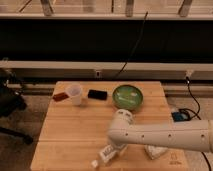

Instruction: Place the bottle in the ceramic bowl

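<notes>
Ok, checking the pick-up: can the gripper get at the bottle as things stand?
Probably yes: the gripper hangs right at the bottle near the table's front edge, with nothing between them; the white packet lies apart from both.

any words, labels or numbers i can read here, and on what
No text can be read.
Printed label on the bottle, under the claw near the table front edge: too small to read.
Small mark at the table's near right corner: unreadable.
</notes>
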`<state>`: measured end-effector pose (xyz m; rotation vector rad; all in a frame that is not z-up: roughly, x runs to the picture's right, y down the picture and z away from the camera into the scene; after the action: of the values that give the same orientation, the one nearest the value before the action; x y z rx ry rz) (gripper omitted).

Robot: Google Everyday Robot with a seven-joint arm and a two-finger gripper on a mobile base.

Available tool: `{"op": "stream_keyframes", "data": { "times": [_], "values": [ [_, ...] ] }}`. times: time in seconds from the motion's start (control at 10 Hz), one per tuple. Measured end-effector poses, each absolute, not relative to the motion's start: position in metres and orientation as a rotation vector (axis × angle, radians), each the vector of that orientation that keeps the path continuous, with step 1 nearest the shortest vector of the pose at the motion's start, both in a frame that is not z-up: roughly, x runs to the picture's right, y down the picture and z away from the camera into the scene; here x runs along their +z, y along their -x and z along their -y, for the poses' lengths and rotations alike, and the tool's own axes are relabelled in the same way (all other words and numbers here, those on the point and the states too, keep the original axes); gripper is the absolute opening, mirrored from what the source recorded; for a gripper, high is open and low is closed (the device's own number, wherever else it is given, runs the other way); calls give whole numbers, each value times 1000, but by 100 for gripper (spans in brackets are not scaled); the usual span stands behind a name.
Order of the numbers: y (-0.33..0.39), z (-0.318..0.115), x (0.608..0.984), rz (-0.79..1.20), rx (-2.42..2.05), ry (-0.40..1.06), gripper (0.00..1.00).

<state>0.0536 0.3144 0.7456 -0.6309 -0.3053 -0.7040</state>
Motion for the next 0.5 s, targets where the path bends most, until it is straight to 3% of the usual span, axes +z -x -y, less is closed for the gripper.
{"op": "stream_keyframes", "data": {
  "times": [0.2,0.5],
  "values": [
    [-59,-314,743,315,-684,622,4],
    [-79,-297,738,320,-653,598,0]
  ]
}}
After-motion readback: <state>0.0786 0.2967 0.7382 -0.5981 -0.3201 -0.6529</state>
